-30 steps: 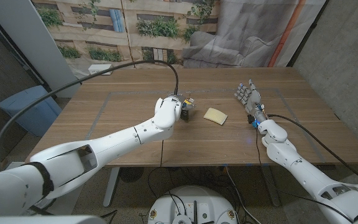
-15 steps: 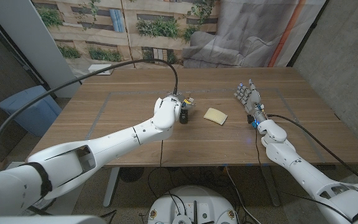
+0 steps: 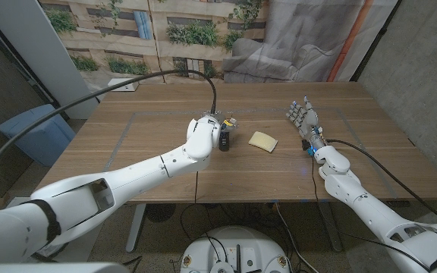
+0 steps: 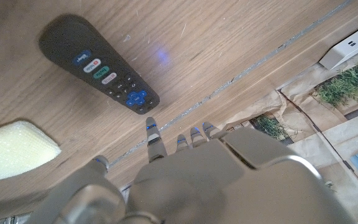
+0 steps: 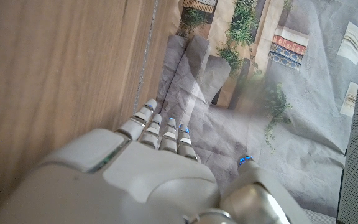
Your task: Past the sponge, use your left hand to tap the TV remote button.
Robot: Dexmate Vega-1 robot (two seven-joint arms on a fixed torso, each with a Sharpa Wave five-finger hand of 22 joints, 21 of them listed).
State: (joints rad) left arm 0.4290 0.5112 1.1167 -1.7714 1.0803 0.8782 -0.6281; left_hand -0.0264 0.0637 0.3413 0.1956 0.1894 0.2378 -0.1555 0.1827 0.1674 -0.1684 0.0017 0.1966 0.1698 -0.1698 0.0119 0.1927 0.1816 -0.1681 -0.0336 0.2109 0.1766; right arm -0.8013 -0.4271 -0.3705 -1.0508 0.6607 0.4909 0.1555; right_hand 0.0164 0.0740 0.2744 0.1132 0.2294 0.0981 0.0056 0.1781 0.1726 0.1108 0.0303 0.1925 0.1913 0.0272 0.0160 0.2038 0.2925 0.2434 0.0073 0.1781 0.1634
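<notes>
Wooden table (image 3: 150, 129), seen in the head view: a black TV remote (image 3: 224, 139) is laid at mid-table, just right of the left hand (image 3: 203, 135), which is poised over its far end. A yellow sponge (image 3: 263, 141) is set just to the right of the remote, apart from it. The right hand (image 3: 303, 120) is placed well to the right, fingers extended and parted, nothing held. No containers are noted on the table; a blue bin (image 3: 33, 130) is noted on the floor at far left, its contents not visible.

Left wrist view: the TV remote (image 4: 98, 63) is shown lying flat, buttons upward, with coloured keys and a blue pad. The fingertips (image 4: 152, 130) of the left hand (image 4: 229, 180) are extended toward the remote's pad end, close but apart from it; nothing is held. The sponge (image 4: 14, 149) is recorded beside it. The remote is judged light, rigid and liable to slide on smooth wood; no grasp is called for, only a short downward press on a button. The sponge is judged soft.

Right wrist view: the right hand (image 5: 142, 180) is shown with fingers straight, empty, beside the table (image 5: 55, 68) surface.
</notes>
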